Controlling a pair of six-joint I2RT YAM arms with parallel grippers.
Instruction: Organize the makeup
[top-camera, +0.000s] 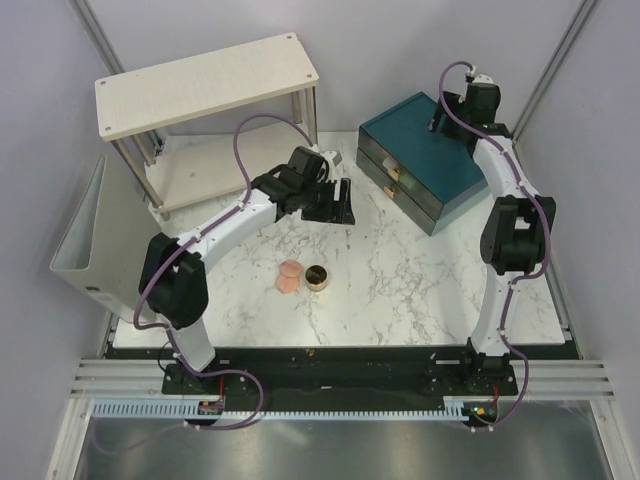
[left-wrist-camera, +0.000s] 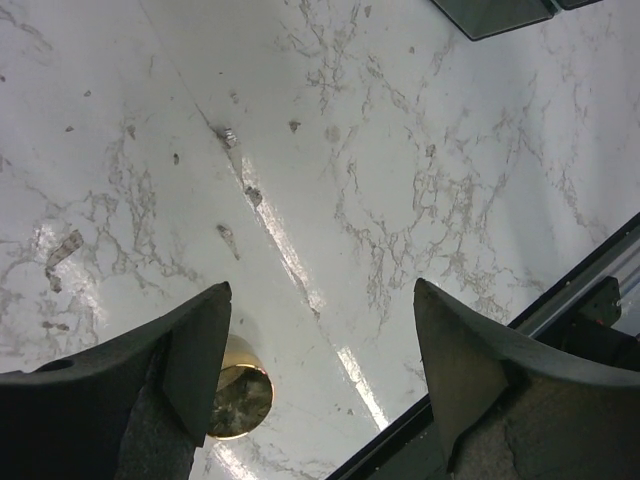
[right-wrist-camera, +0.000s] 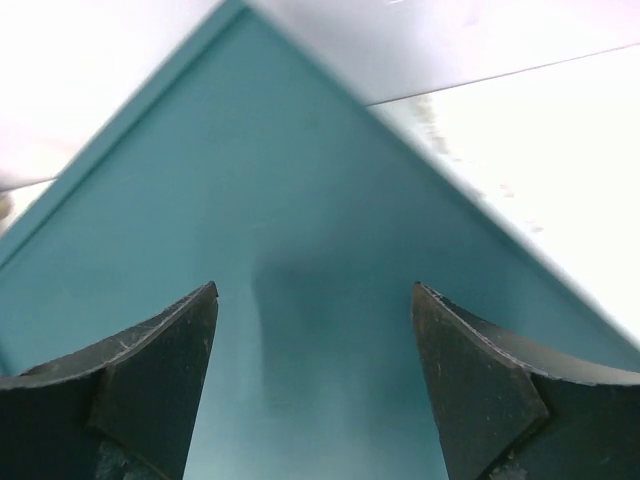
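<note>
Top external view: the peach sponge (top-camera: 289, 276) and gold-rimmed pot (top-camera: 316, 277) are seen side by side at mid-table, unsorted. The left gripper (top-camera: 338, 210) is held wide and empty beyond them, likely readied for a pick; the right gripper (right-wrist-camera: 315, 290) is spread, empty, above the teal box (top-camera: 412, 145).

two white arms (top-camera: 228, 222) with black joints (top-camera: 172, 285), black base mounts (top-camera: 195, 380), looping purple cables (top-camera: 243, 150)

Bare marble (top-camera: 400, 280) rings sponge (top-camera: 289, 277) and pot (top-camera: 317, 278); shelf (top-camera: 205, 85), box (top-camera: 420, 165) behind.
</note>
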